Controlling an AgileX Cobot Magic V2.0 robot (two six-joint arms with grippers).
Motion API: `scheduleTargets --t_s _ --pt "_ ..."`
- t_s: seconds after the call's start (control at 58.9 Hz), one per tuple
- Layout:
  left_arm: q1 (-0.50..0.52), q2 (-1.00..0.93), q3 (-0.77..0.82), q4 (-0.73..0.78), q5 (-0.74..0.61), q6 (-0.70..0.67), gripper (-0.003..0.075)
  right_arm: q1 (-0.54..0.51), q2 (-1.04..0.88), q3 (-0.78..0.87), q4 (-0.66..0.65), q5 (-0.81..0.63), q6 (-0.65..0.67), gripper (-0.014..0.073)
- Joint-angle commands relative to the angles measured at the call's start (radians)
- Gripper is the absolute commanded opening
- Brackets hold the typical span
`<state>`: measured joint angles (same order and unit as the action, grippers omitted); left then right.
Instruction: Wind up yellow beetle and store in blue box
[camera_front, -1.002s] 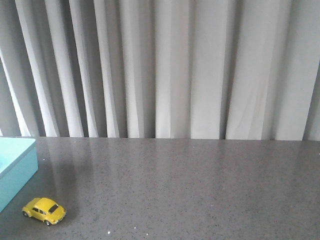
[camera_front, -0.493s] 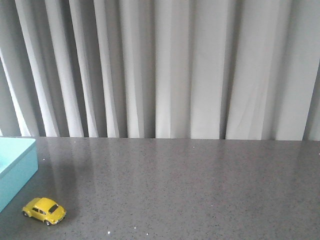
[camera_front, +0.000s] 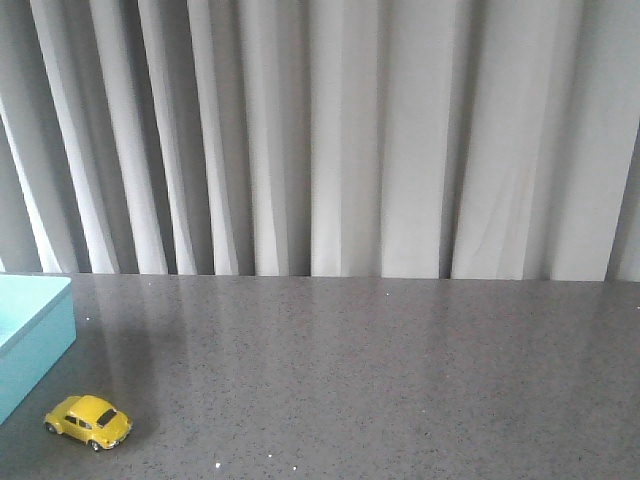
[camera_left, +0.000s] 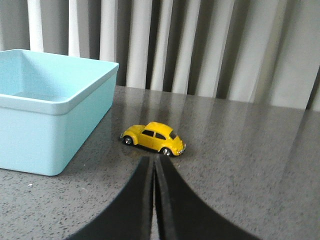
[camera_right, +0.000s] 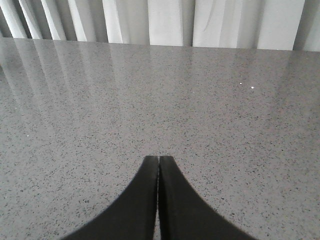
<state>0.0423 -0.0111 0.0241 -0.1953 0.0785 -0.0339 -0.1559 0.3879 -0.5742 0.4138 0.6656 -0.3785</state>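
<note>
The yellow beetle (camera_front: 89, 421) stands on its wheels on the grey table at the near left, just right of the blue box (camera_front: 30, 340). In the left wrist view the beetle (camera_left: 154, 138) sits side-on just beyond my left gripper (camera_left: 153, 159), whose black fingers are shut and empty. The blue box (camera_left: 47, 107) stands open beside it and looks empty. My right gripper (camera_right: 158, 158) is shut and empty over bare table. Neither gripper shows in the front view.
The grey speckled tabletop (camera_front: 400, 370) stretches to the right of the car. Pale pleated curtains (camera_front: 330, 140) hang behind the table's far edge.
</note>
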Motion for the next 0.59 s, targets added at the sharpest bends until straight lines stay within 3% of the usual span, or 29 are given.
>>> scheduleTargets --t_s 0.0,0.238,0.442,0.577 --pt "-0.004 -0.016 -0.014 -0.125 -0.123 -0.009 -0.0006 -0.002 0.007 -0.026 0.011 -0.064 -0.003 -0.0007" --pt "-0.004 -0.016 -0.019 -0.281 -0.169 -0.013 -0.0006 -0.002 0.007 -0.026 0.011 -0.064 -0.003 -0.0007" --pt "-0.005 -0.014 -0.118 -0.307 -0.024 0.022 0.0012 -0.002 0.007 -0.026 0.011 -0.064 -0.003 -0.0007" --pt "-0.005 -0.007 -0.237 -0.307 -0.002 0.151 0.005 -0.002 0.007 -0.026 0.011 -0.064 -0.003 -0.0007"
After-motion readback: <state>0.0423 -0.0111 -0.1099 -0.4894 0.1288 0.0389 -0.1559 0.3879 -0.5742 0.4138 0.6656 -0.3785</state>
